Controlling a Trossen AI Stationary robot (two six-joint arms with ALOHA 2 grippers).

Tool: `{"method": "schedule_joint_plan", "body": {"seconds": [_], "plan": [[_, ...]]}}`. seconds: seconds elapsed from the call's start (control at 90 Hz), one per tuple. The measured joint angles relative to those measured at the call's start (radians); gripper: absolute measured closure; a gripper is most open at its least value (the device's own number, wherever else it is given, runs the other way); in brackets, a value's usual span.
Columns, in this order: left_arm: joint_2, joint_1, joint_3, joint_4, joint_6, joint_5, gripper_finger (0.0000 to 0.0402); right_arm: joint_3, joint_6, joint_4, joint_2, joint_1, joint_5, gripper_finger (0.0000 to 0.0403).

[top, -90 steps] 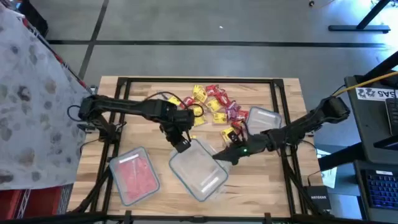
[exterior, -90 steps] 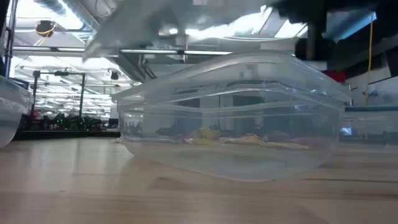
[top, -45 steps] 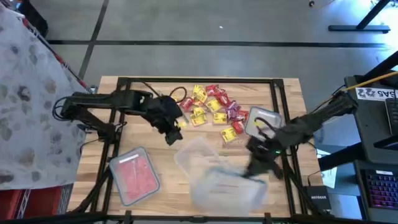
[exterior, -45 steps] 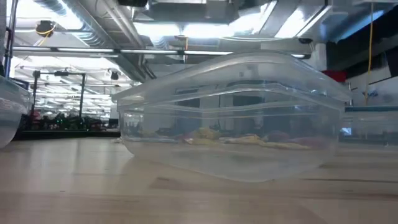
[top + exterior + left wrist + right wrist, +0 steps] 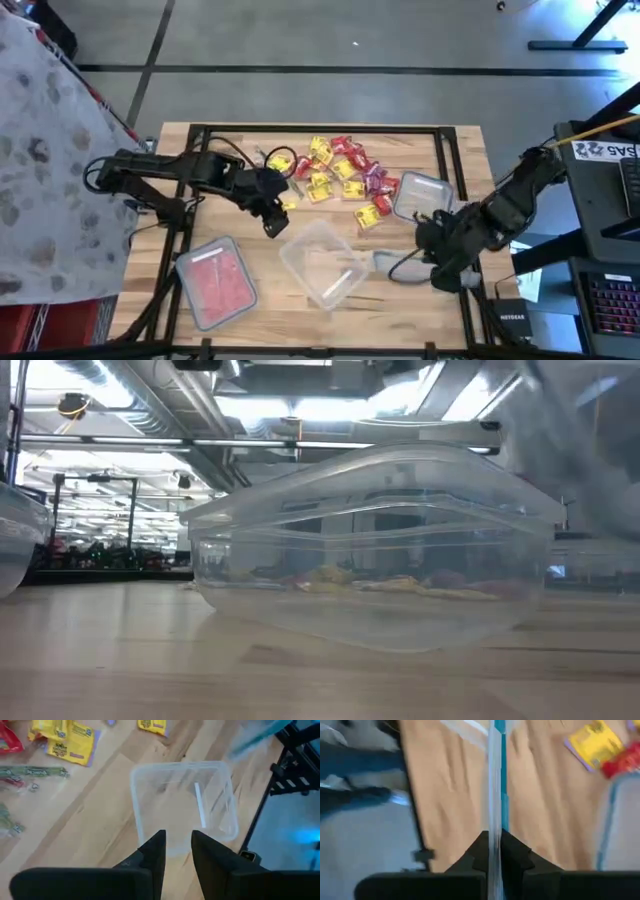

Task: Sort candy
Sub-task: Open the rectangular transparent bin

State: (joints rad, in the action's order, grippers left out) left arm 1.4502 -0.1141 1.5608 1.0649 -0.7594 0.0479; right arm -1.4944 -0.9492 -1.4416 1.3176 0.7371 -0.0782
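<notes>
Candy (image 5: 335, 177) lies heaped at the tabletop's (image 5: 250, 310) far middle, light, crinkly and slippery, best pinched by a wrapper edge; my left hand (image 5: 177, 851) hovers slightly apart, my right hand (image 5: 494, 851) clamped on a thin clear lid (image 5: 494, 795).

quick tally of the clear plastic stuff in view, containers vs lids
clear rectangular plastic containers: 3 (pink-filled, empty in the middle, one at the right)
thin clear plastic lid, pinched in the right gripper: 1
total: 4
</notes>
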Motion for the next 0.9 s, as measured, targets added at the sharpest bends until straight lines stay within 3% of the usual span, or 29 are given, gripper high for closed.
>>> {"method": "schedule_joint_plan", "body": {"seconds": [0.267,0.433,0.633,0.9], "plan": [[0.000,0.000,0.000,-0.003,-0.001,0.034,0.0325,0.000,-0.137,-0.121,0.144,0.134,-0.230,0.0398],[0.000,0.000,0.000,-0.003,0.000,0.083,0.0325,0.000,-0.194,-0.125,0.265,0.200,-0.242,0.0400],[0.000,-0.001,0.000,-0.004,0.000,0.116,0.0325,0.000,-0.203,-0.121,0.382,0.198,-0.244,0.0402],[0.000,-0.001,0.000,-0.005,0.007,0.117,0.0324,0.000,-0.120,-0.129,0.365,0.168,-0.357,0.0402]]}}
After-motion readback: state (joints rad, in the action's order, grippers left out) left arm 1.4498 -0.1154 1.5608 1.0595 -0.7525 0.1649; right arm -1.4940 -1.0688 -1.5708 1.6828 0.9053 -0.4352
